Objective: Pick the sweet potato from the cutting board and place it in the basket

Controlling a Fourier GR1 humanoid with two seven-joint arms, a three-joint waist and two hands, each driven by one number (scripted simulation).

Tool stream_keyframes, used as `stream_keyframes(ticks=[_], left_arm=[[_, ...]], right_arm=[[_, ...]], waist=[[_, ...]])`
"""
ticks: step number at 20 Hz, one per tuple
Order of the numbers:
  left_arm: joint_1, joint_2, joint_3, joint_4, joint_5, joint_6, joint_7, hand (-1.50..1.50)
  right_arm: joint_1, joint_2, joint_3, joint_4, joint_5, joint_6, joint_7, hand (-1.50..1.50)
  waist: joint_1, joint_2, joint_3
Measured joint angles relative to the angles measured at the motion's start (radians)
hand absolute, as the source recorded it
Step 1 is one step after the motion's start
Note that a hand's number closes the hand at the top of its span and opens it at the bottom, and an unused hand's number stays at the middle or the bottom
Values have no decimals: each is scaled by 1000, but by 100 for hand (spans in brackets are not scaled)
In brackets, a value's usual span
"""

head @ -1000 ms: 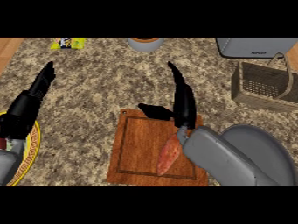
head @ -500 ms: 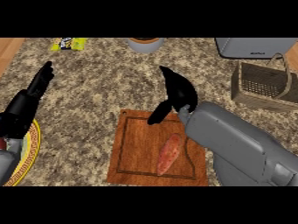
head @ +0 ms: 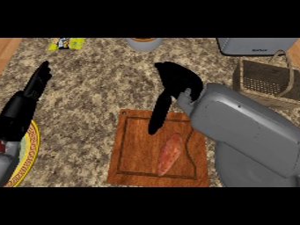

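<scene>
An orange sweet potato [head: 169,153] lies lengthwise on the wooden cutting board [head: 134,158] in the lower middle of the head view. My right hand [head: 171,85] hangs over the board's far edge, its thumb straight and pointing down toward the board, just above and left of the potato without touching it. It holds nothing. The wicker basket [head: 269,83] stands at the right, beyond my right forearm. My left hand [head: 30,94] rests open at the left, fingers pointing up.
A yellow-rimmed plate [head: 23,154] sits at the lower left under my left forearm. A grey appliance [head: 256,45] stands behind the basket. A round bowl [head: 144,43] and a yellow packet [head: 66,43] lie at the counter's far edge.
My right forearm has swung up. The right hand has turned so its thumb now points down at the board. The left hand has barely moved.
</scene>
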Motion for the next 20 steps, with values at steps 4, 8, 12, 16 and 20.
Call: stream_keyframes(ticks=[4, 8, 12, 16, 20], left_arm=[[5, -5, 7, -19, -7, -4, 9, 0], [10, -18, 11, -10, -19, -11, -4, 0], [4, -32, 18, -1, -27, -15, -9, 0], [-10, -32, 24, -12, -35, -23, 16, 0], [0, -47, 23, -26, -49, -23, 25, 0]], right_arm=[[24, -28, -1, -61, -27, 25, 23, -150], [57, -29, 19, -83, -27, 43, 28, -150], [96, -25, 39, -71, -37, 63, 26, -150], [143, -12, 68, -47, -24, 78, 12, -150], [190, 12, 92, -45, 8, 77, 7, -150]], waist=[[2, 6, 1], [5, 10, 2], [8, 12, 2], [10, 14, 2], [10, 13, 2]])
